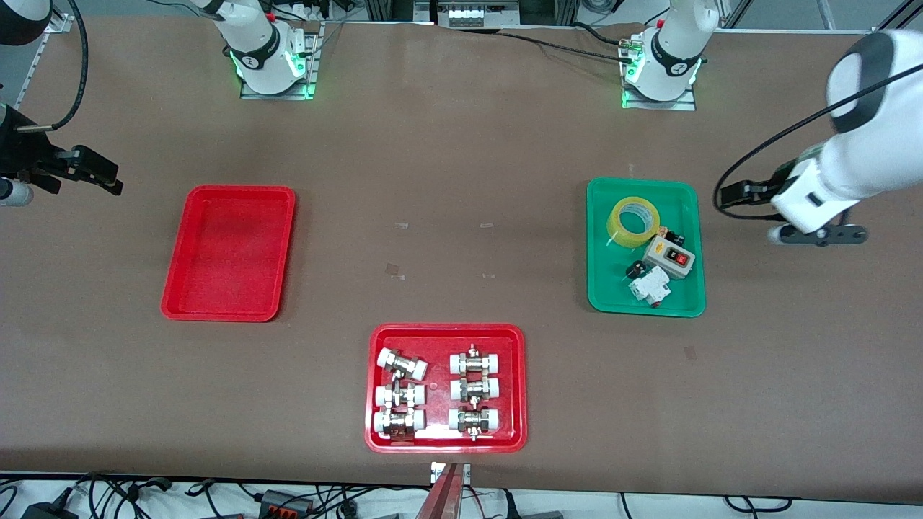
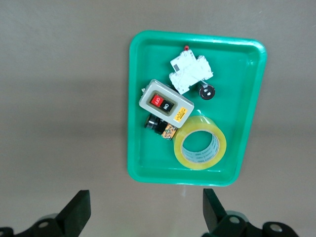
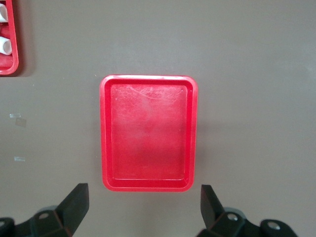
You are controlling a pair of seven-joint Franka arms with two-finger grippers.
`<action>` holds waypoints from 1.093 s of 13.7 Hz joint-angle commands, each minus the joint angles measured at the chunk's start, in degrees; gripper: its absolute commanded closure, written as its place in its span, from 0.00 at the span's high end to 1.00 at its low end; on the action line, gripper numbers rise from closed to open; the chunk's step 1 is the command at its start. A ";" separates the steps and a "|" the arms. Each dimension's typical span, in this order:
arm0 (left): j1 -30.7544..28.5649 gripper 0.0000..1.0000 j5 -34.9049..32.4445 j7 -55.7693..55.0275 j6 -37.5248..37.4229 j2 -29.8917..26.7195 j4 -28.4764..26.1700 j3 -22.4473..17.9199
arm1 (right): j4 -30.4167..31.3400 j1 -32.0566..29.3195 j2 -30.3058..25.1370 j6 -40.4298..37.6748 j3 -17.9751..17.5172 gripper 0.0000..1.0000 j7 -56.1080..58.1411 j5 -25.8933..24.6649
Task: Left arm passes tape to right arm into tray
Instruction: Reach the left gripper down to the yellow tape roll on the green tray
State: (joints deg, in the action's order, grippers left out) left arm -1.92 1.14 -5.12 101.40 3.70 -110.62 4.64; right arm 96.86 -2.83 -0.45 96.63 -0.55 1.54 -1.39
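Yellowish packing tape [image 1: 634, 221] lies untouched in the green tray [image 1: 601, 252] at the left arm's end of the bench [image 1: 461, 144], resting on its side in the part of that tray farther from the front camera, just beside a grey switch box [image 1: 668, 256] with a red rocker, a white breaker [image 1: 649, 288] and a small black knob [image 1: 635, 270]. The left tool [image 1: 818, 234] hangs over bare bench beside the green tray, toward the left arm's end, its fingers [image 2: 79, 210] spread wide and holding nothing. The right tool [image 1: 97, 173] hovers over the bench beside the plain red tray [image 1: 177, 288], toward the right arm's end, likewise spread wide with nothing between its fingers [image 3: 76, 200]. That red tray, well apart from the green tray, is bare inside. A second red tray [image 1: 447, 331] of white-capped metal fittings [image 1: 402, 364] sits nearer the front camera than the green tray. Judging by this layout, no part of the job is done: the pick-up, the hand-over between arms and the drop into the plain red tray all remain.
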 commanded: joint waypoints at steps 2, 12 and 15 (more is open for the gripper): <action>-0.01 1.00 1.24 -6.90 14.49 -1.42 -14.94 3.00 | 0.34 0.02 -0.26 -0.31 -0.06 1.00 0.21 0.16; 0.08 1.00 0.54 -11.93 34.11 8.60 -27.18 7.40 | 0.34 -0.25 0.27 -0.30 0.20 1.00 0.39 -0.02; -0.27 0.76 0.53 -12.02 35.71 10.01 -27.89 7.40 | 0.26 -0.07 0.27 -0.48 0.11 1.00 0.13 0.07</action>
State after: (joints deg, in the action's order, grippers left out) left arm -1.47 1.44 -17.15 135.90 13.75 -137.70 11.66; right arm 96.93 -2.93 0.33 96.61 -0.33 1.54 -1.39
